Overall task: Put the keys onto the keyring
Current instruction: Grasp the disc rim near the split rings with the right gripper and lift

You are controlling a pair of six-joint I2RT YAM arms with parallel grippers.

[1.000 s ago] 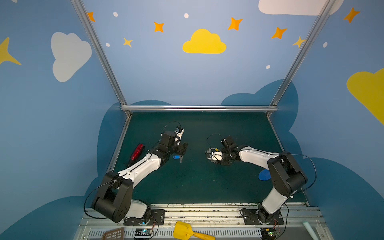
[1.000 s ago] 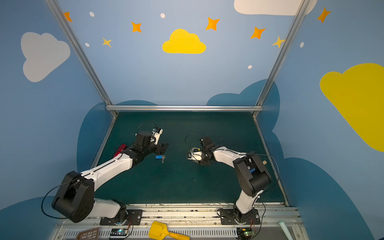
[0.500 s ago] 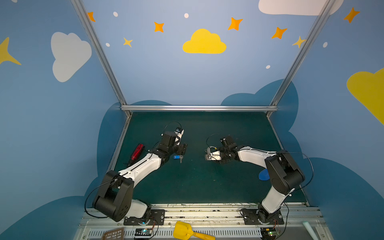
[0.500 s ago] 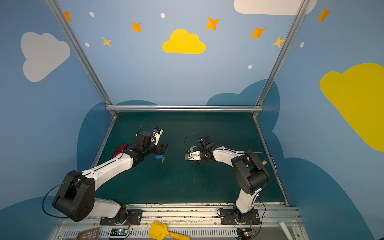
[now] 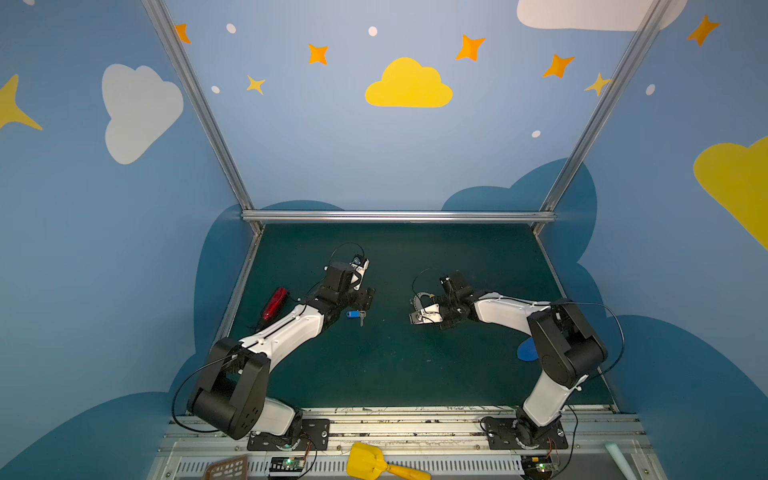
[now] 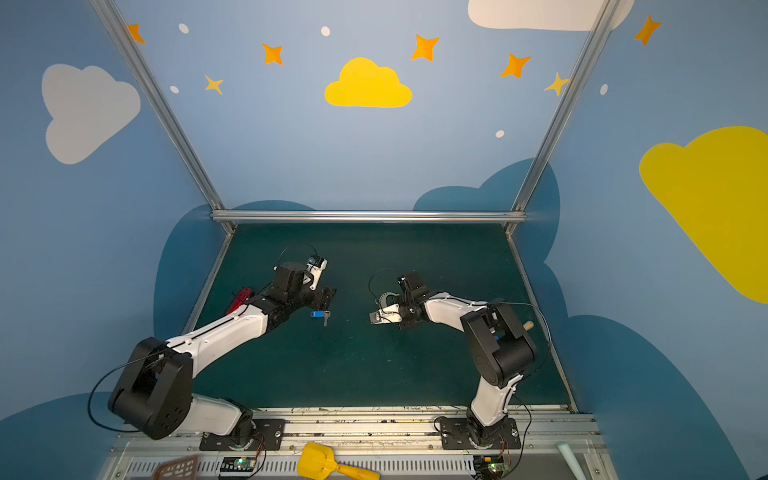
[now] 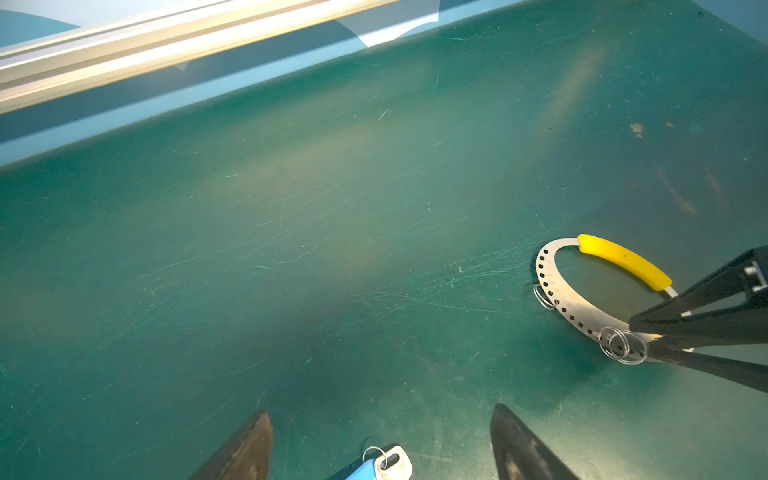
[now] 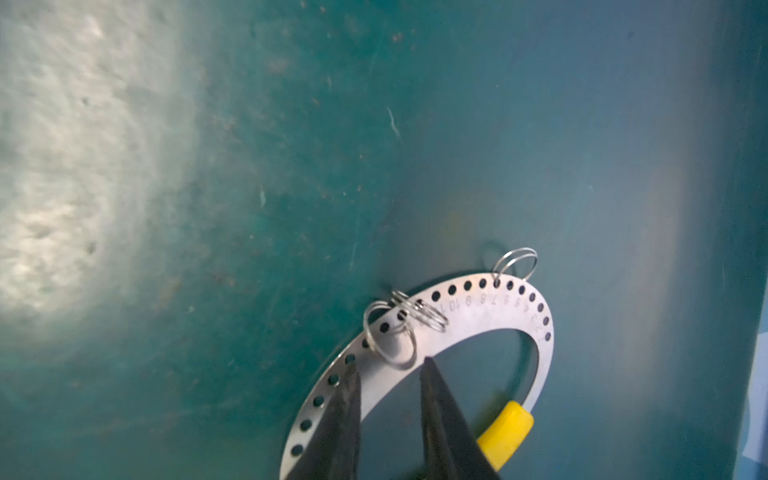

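Observation:
The keys, a small silver key on a blue tag, lie on the green mat in both top views. My left gripper hovers open just over them, and the key head shows between its spread fingers. The keyring is a flat grey hoop with a row of holes, a yellow arc and small wire loops. My right gripper is shut across its band beside one loop. In a top view the keyring sits at the right gripper, well right of the keys.
A red object lies left of the left arm. A blue disc rests by the right arm's elbow. A yellow shovel and a brown grid piece sit on the front rail. A metal bar bounds the mat's far edge.
My right gripper has shifted slightly left at the keyring and its jaws have narrowed onto the band. The left arm and the keys have not moved.

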